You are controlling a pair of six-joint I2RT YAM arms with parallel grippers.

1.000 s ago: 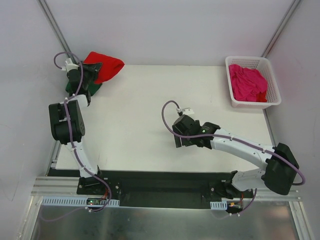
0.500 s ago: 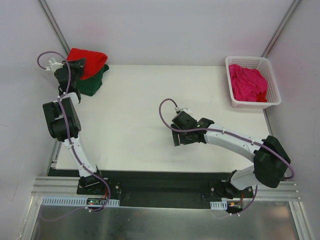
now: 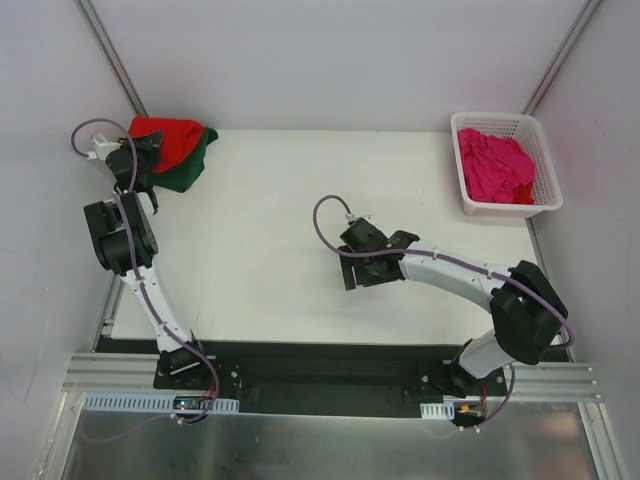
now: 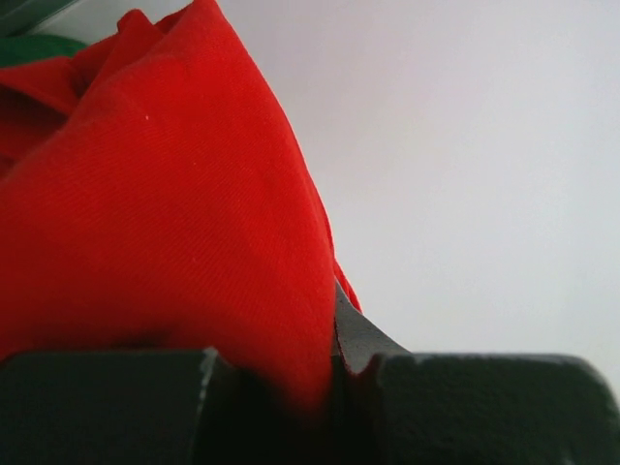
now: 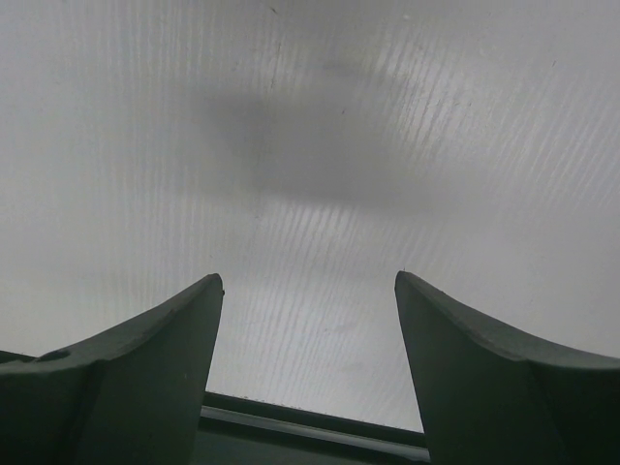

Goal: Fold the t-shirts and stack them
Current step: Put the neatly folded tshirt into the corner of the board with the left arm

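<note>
At the table's far left corner, a folded red t-shirt [image 3: 172, 134] lies on top of a dark green t-shirt [image 3: 186, 172]. My left gripper [image 3: 148, 152] is shut on the red one's edge. In the left wrist view the red t-shirt [image 4: 165, 194] fills the left half, pinched in the left gripper [image 4: 334, 358], and a bit of the green t-shirt [image 4: 34, 46] shows at the top left. A magenta t-shirt [image 3: 495, 165] lies crumpled in the white basket [image 3: 546, 150]. My right gripper [image 3: 350, 274] hangs open over the middle of the table with nothing between its fingers [image 5: 165, 339].
The basket stands at the table's far right corner. The white table [image 3: 260, 230] shows bare under the right gripper [image 5: 308, 281]. Grey walls close in behind and on both sides. A black rail [image 3: 330, 372] carries both arm bases at the near edge.
My left gripper has drawn the red t-shirt left toward the corner, over the green one. The right gripper has shifted a little to the left, still open.
</note>
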